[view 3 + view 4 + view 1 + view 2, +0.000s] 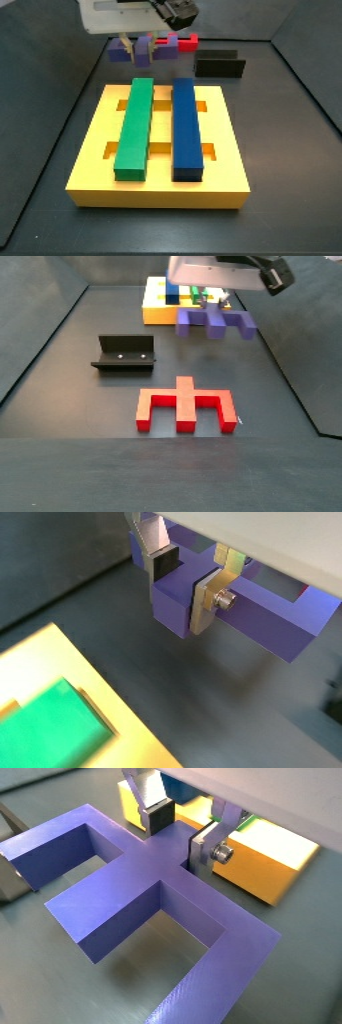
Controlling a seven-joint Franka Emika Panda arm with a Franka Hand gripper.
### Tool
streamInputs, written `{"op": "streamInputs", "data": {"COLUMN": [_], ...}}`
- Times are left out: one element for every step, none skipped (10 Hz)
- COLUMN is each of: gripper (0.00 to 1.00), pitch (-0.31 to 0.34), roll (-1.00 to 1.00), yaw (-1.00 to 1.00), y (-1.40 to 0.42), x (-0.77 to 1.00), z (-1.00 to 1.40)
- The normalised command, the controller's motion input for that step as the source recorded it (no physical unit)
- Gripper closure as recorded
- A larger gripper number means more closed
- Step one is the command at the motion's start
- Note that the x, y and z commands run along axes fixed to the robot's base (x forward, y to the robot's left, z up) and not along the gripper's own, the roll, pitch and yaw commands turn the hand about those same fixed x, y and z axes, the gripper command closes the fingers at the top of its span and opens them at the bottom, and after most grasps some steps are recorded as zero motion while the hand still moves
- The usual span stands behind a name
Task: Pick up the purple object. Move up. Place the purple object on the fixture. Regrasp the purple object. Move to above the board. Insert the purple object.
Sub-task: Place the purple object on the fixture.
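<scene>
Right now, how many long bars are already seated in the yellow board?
2: a green bar and a blue bar lie side by side in the yellow board. The gripper holds the purple comb-shaped piece aloft nearby; its body may hide more.

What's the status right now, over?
Gripper shut on the purple object, carrying it in the air between the fixture and the yellow board. Red piece lies on the floor, apart. Nothing in the way.
</scene>
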Motion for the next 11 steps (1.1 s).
{"op": "streamInputs", "data": {"gripper": [1.00,1.00,1.00,1.00,1.00,1.00,1.00,1.00,1.00,1.00,1.00], "pitch": [-0.223,-0.114,-0.063,0.000,0.060,0.086,0.066,0.000,0.000,0.000,0.000], "roll": [-1.00,-0.93,-0.92,-0.87,-0.75,-0.67,-0.47,-0.32,-0.23,-0.01,-0.01], "yaw": [0.00,0.00,0.00,0.00,0.00,0.00,0.00,0.00,-0.01,0.00,0.00], "y": [0.14,0.07,0.06,0.07,0.05,0.05,0.06,0.12,0.01,0.00,0.00], "x": [0.67,0.73,0.74,0.80,0.79,0.70,0.65,0.33,0.19,0.00,0.03], "z": [0.07,0.13,0.17,0.20,0.17,0.14,0.06,0.00,0.00,0.00,-0.02]}}
